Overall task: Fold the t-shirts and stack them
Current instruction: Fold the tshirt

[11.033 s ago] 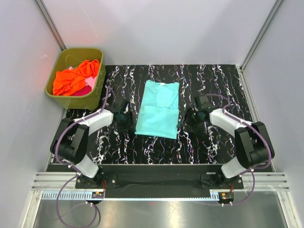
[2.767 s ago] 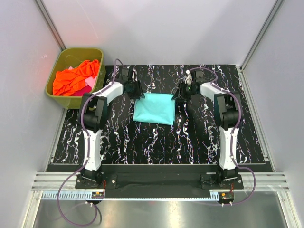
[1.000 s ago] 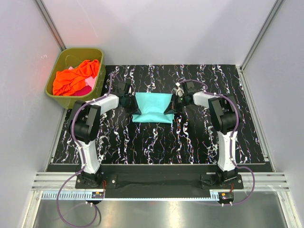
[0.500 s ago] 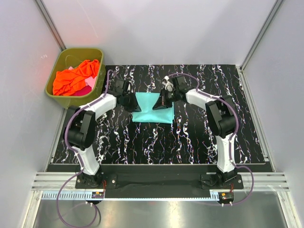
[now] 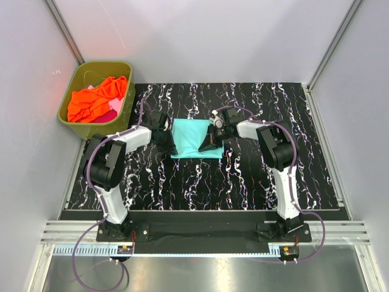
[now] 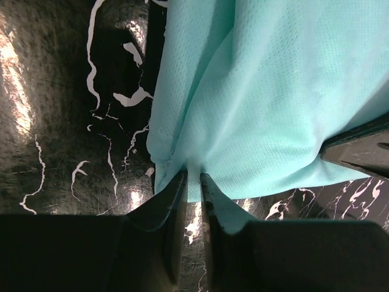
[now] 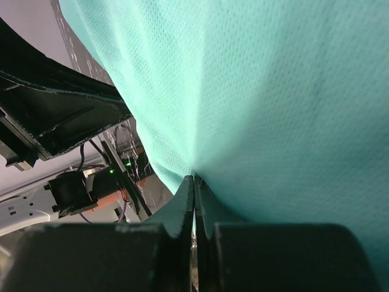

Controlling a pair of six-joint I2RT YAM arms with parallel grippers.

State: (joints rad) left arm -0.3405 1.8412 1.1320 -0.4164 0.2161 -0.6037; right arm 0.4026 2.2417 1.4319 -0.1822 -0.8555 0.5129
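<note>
The folded teal t-shirt (image 5: 189, 135) lies on the black marbled table (image 5: 255, 176), just behind the middle. My left gripper (image 5: 170, 148) sits at its near left corner. In the left wrist view, its narrowly parted jaws (image 6: 193, 177) pinch the hem of the teal cloth (image 6: 273, 91). My right gripper (image 5: 205, 146) is over the shirt's near right part. Its jaws (image 7: 194, 178) are shut on a fold of teal cloth (image 7: 273, 91) held off the surface. An orange t-shirt (image 5: 97, 97) and a pink one (image 5: 113, 108) lie crumpled in the tub.
The olive-green tub (image 5: 100, 64) stands at the far left corner, just off the table. Grey walls close in the left, back and right sides. Both forearms reach inward over the table's far half.
My right gripper has carried the shirt's right edge leftward and then toward the near side, so the shirt looks narrower. The left gripper has slid nearer along the left edge.
</note>
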